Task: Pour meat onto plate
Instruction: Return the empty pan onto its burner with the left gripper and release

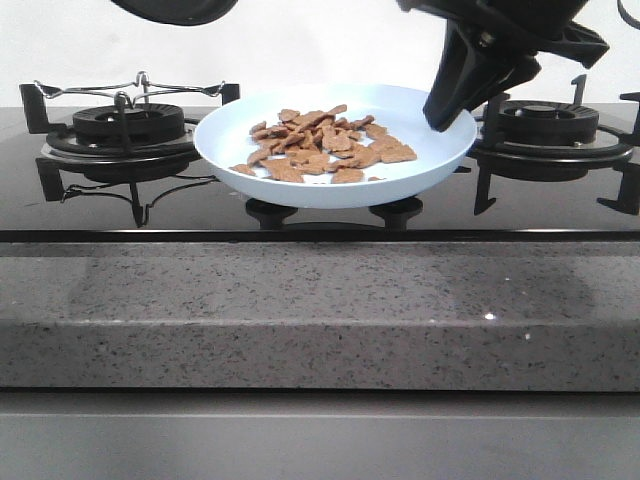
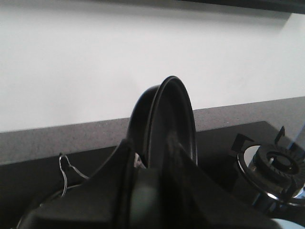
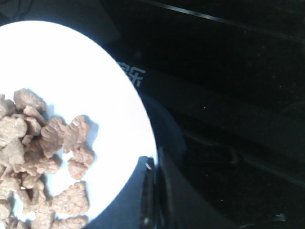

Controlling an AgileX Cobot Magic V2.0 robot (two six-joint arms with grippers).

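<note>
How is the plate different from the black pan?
The plate is pale blue-white; the frying pan is black. The plate is held above the stove, while the pan stands on edge, held by the left gripper. The plate holds the meat; no meat shows in the pan. The right gripper grips the plate's rim. Both are round.

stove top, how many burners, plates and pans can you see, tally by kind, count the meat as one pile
burners: 2 (left burner, right burner)
plates: 1 (pale plate, right gripper on its rim)
pans: 1 (black pan, held up on edge)
meat piles: 1 (meat on the plate)
total: 5
</note>
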